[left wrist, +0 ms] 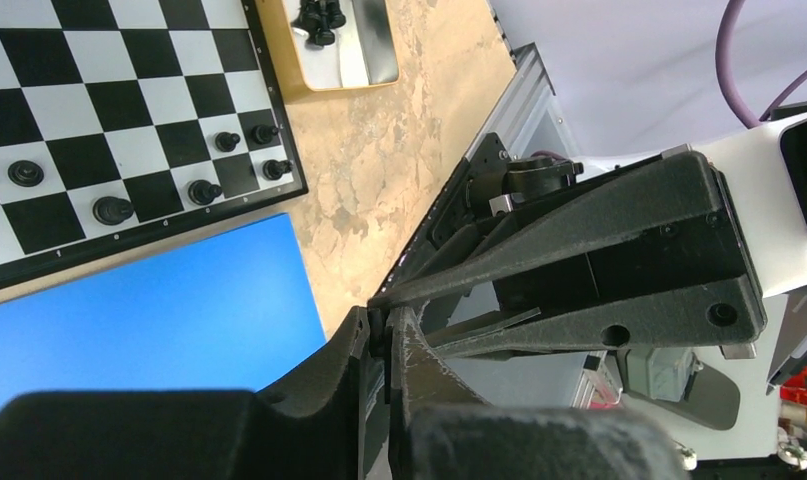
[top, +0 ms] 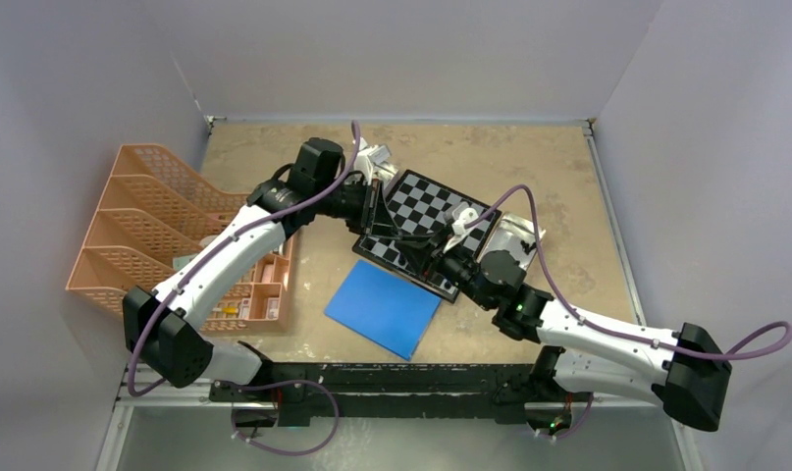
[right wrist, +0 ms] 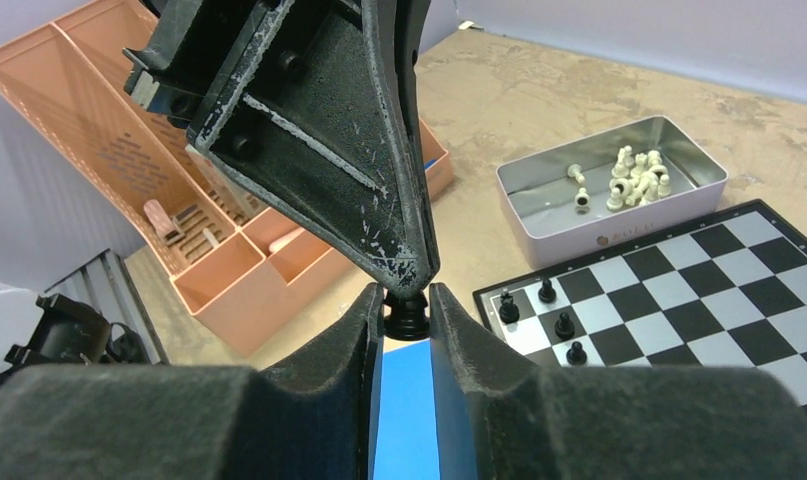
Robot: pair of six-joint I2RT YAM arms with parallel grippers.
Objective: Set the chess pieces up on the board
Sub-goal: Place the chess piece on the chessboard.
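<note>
Chess pieces (left wrist: pixel 112 210): six glossy black ones stood on the board (right wrist: pixel 719 300), most of them bunched at the corner beside the blue sheet (left wrist: pixel 129 310). No cream piece was on it that I could see. The rest was unplaced. A heap of cream pieces (right wrist: pixel 634 175) lay in a metal tin (right wrist: pixel 539 215) off the board's far-left side, and more black ones lay in a second tin (left wrist: pixel 371 50) just beside the board. Judged early in the set-up, with most of both sides to go.

One black piece (right wrist: pixel 407 320) hung in the air by the board's near-left edge, the blue sheet showing beneath. The right gripper (right wrist: pixel 407 300) pinched its base between narrow-set pads. The left gripper (right wrist: pixel 411 268) was pressed fully together, tip meeting the piece's head; whether it gripped could not be told.

Textures:
- Pieces: turned, round-footed, shiny.
- Board: flat, black and silvery checks, thin dark border.
- Tins: brushed, round-cornered.
- Sheet: plain, matte.
- Gripper fingers: scuffed black wedges.
- Peach organiser (top: pixel 146 221): perforated plastic.
</note>
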